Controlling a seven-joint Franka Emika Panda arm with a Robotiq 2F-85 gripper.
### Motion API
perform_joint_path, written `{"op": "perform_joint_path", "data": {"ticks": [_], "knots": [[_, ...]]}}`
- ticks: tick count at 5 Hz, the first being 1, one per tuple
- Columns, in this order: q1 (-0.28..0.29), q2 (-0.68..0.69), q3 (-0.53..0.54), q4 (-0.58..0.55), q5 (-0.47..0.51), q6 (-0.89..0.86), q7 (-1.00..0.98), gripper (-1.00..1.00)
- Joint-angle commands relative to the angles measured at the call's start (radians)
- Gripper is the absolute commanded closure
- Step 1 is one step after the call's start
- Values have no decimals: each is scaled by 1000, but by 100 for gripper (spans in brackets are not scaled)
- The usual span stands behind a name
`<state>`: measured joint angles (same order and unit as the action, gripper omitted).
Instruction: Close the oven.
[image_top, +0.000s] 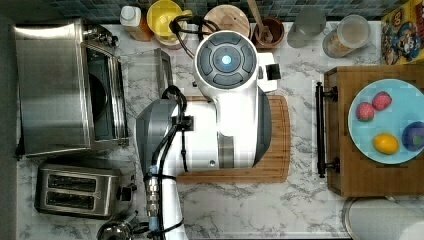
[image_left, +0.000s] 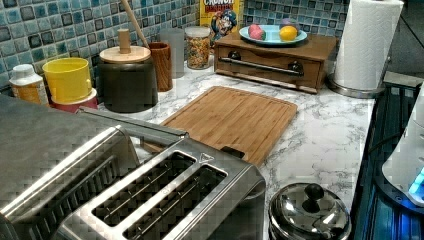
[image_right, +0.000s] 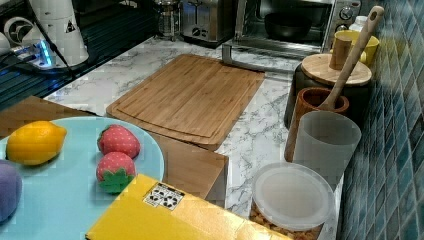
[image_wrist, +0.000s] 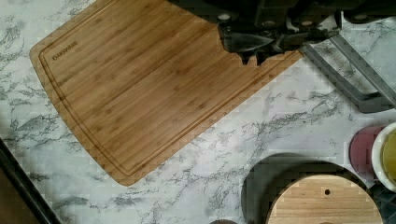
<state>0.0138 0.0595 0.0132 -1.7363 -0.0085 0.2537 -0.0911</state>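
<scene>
While the toaster oven (image_top: 55, 90) sits with glass door (image_top: 145, 70) dropped flat on the marble worktop (image_top: 300, 200), hangs clenched above bamboo cutting board (image_wrist: 140, 88): claw (image_wrist: 252, 58).

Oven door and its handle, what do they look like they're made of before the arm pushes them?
The oven body looks like brushed stainless steel, with a dull streaked sheen. Its open door seems to be clear glass, since the marble pattern shows through it. The door's bar handle looks like matte grey metal, though coated plastic can't be ruled out.
</scene>
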Motion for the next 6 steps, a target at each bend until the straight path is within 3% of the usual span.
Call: {"op": "perform_joint_path", "data": {"ticks": [1, 3, 5, 6], "knots": [[-5, 0, 7, 0, 0, 4, -14, 100], [-37, 18, -9, -116, 234, 190, -505, 100], [-53, 165, 3, -91, 454, 177, -891, 100], [-87, 263, 21, -51, 580, 137, -1034, 100]]}}
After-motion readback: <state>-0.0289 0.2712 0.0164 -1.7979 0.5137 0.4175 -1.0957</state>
